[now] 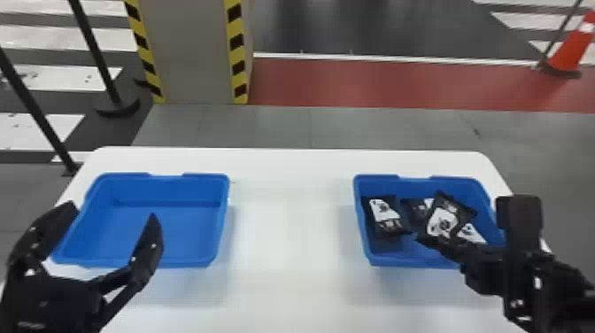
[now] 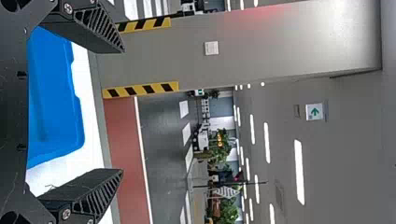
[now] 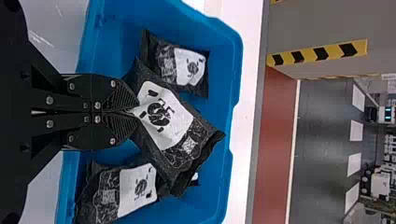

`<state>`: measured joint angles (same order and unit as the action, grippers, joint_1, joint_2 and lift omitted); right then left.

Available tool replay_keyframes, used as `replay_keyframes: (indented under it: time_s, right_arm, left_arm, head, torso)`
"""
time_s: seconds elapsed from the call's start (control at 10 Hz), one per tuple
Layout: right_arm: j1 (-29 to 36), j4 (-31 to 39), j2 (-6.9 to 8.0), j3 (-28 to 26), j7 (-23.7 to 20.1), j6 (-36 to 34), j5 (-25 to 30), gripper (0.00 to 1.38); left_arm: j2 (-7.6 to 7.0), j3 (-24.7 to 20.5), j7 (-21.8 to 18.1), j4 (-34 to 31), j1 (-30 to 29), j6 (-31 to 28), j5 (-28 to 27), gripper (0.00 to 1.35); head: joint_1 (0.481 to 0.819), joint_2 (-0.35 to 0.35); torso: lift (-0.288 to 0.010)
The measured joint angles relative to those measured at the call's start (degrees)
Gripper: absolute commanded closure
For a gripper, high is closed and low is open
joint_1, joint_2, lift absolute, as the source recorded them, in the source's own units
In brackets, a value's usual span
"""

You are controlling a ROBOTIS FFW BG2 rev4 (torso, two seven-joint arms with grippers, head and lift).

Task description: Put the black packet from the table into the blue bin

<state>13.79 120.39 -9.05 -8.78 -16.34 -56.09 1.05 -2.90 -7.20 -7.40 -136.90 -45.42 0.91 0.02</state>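
Note:
At the head view's right, my right gripper [image 1: 460, 248] is over the near right part of the right blue bin [image 1: 369, 259], holding a black packet [image 1: 442, 221] with a white label. In the right wrist view the right gripper [image 3: 135, 112] is shut on that packet [image 3: 168, 119], pinching its edge above other packets in the bin [image 3: 224, 37]. One more black packet [image 1: 385, 214] lies at the bin's left side. My left gripper [image 1: 110, 217] stands open by the left blue bin; in the left wrist view the left gripper [image 2: 121, 109] has nothing between its fingers.
The left blue bin [image 1: 168, 230] is empty, on the white table [image 1: 292, 221]. Beyond the table are a pillar [image 1: 195, 53] with striped edges, black posts at the left and an orange cone [image 1: 571, 46] at the far right.

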Motion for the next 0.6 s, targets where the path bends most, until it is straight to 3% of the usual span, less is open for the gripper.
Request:
replay_keyframes:
  time_s: [0.1, 0.2, 0.4, 0.6]
  right_arm:
    - [-1.5, -2.5, -0.01, -0.9, -1.3, 0.1, 0.7, 0.41]
    - [-2.3, -3.6, -0.09, -1.4, -2.7, 0.7, 1.3, 0.02]
    - [0.0, -1.0, 0.06, -1.6, -3.9, 5.7, 0.1, 0.06]
    - [7.6, 4.8, 2.01, -1.9, -4.0, 19.4, -3.2, 0.07]
  left_arm:
    - [0.00, 0.0, 0.0, 0.0, 0.0, 0.0, 0.0, 0.11]
    - [0.00, -0.1, 0.0, 0.0, 0.0, 0.1, 0.0, 0.11]
    - [0.06, -0.1, 0.0, 0.0, 0.0, 0.4, 0.0, 0.11]
    - [0.08, -0.3, 0.0, 0.0, 0.0, 0.8, 0.0, 0.11]
  head:
    - [0.695, -0.090]
    - [0.695, -0.093]
    - [0.695, -0.074]
    - [0.695, -0.037]
  torso:
    - [-0.110]
    - [-0.110]
    - [-0.110]
    - [-0.110]
